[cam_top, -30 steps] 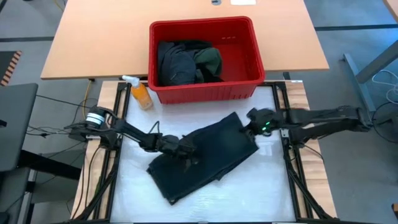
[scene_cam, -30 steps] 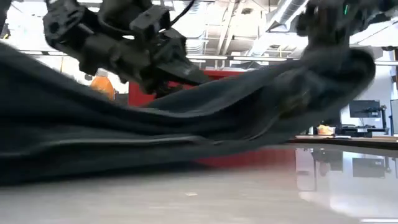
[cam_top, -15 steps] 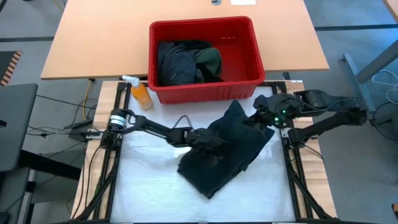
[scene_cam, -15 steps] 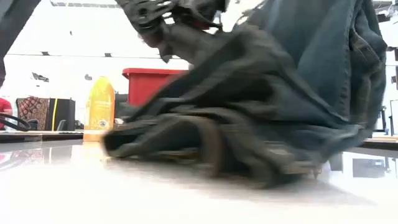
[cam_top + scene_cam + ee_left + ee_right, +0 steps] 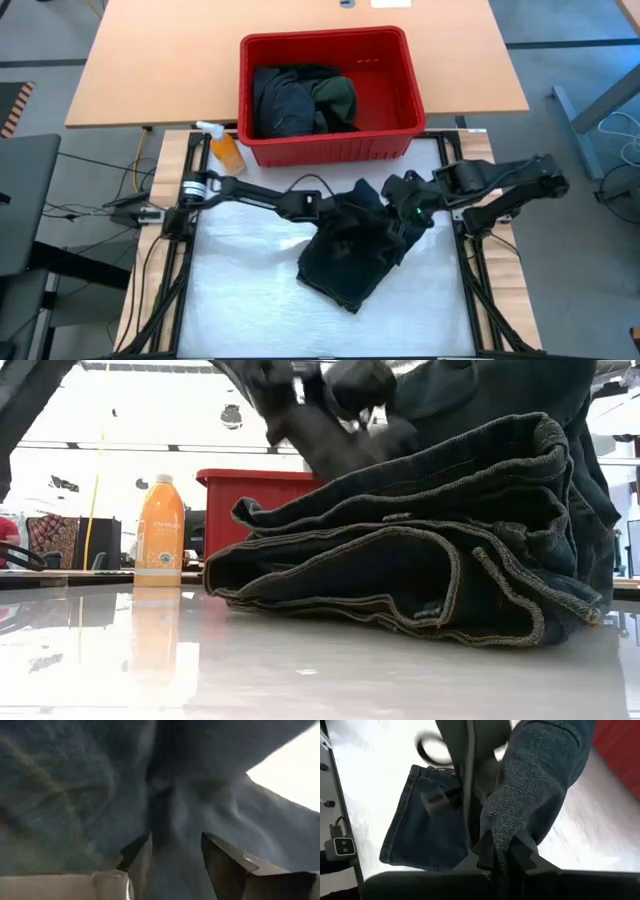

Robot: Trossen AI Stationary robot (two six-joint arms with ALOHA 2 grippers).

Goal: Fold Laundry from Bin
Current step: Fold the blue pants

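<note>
Both end effectors at folded dark jeans (image 5: 355, 255)

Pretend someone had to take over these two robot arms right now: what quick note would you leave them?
Right claw: shut on a fold of the dark denim garment, lifting its edge.
Left claw: just above that garment's middle, fingers apart with no cloth between them.
Things: garment lies bunched in rough folds on the white table; more dark clothes sit in the red plastic bin; an orange spray bottle stands beside the bin.
Done: one garment out, partly folded.
Left: flatten and finish this fold, then fold the rest.
</note>
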